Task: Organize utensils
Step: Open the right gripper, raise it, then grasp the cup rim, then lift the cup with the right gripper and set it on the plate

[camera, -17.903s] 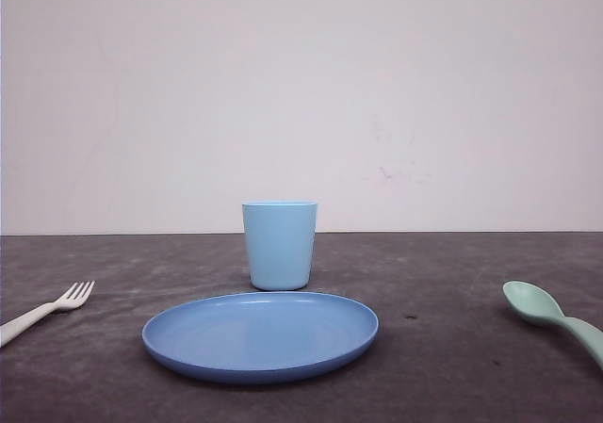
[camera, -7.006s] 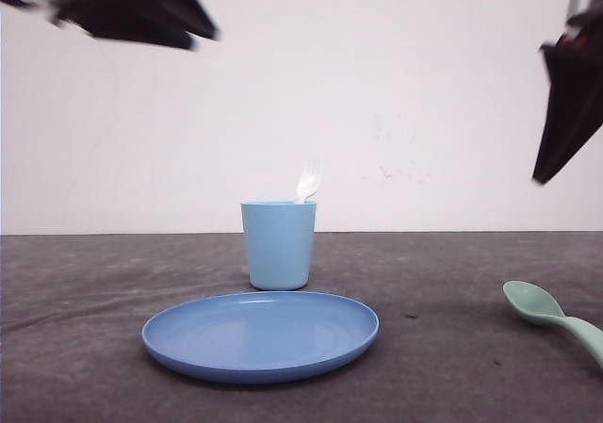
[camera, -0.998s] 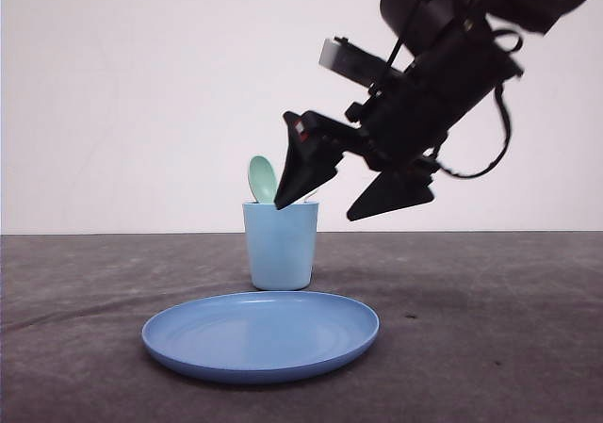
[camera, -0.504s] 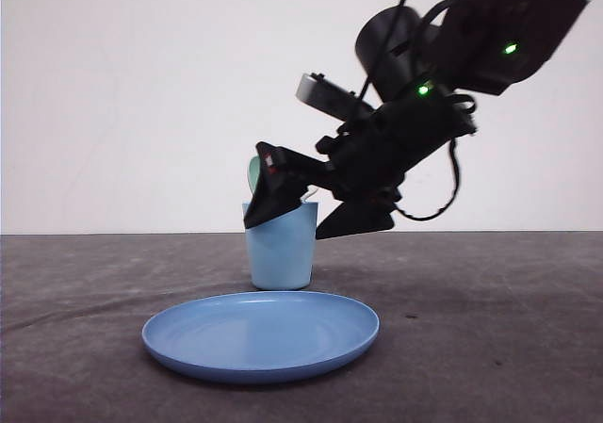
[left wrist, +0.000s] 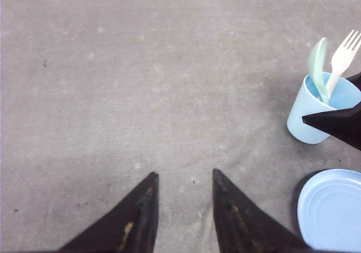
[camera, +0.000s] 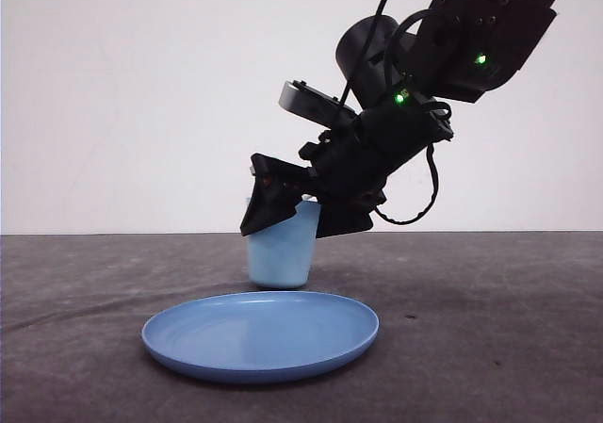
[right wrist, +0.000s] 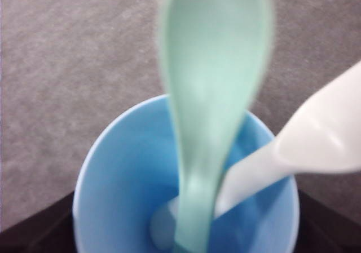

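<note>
- Right gripper (camera: 287, 206) has dropped lower over cup (camera: 280, 253); spoon (left wrist: 318, 68) now inside w/ fork (left wrist: 342, 57); its grip can't be told.
- Left gripper (left wrist: 183, 208) fingers apart, empty; plate (camera: 260, 335) in front.

R arm angled down-left, end effector (camera: 300, 214) fingers spread; L end effector (left wrist: 183, 205) low, fingers parted.

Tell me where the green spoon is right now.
The green spoon stands handle-down inside the light blue cup, beside the white fork; in the left wrist view, the blue plate lies near it.
</note>
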You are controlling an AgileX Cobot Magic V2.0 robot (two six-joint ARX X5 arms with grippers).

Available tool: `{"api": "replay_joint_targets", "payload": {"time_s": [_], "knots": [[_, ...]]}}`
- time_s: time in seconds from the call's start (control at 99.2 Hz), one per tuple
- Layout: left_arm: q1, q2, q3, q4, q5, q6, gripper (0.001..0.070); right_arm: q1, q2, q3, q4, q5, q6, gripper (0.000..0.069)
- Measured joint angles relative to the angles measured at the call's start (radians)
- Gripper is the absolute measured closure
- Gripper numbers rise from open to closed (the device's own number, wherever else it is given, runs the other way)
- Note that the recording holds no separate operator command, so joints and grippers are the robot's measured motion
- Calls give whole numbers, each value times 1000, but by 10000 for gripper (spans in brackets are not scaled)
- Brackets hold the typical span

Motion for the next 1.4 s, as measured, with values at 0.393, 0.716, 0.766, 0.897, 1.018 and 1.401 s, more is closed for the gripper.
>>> {"api": "replay_joint_targets", "payload": {"time_s": [0.393,0.716,0.766,0.897,1.018,1.401], "knots": [[0,0,0,-1,0,0,547,55,-266,0,-339,4,23,206],[0,0,0,-28,0,0,547,261,-525,-127,-420,180,27,206],[0,0,0,-34,0,0,547,295,-541,-164,-412,218,27,206],[0,0,0,-49,0,0,547,366,-538,-272,-321,294,30,206],[0,0,0,-53,0,0,547,388,-517,-335,-208,316,39,206],[0,0,0,-53,0,0,547,380,-360,-362,-39,339,55,206]]}}
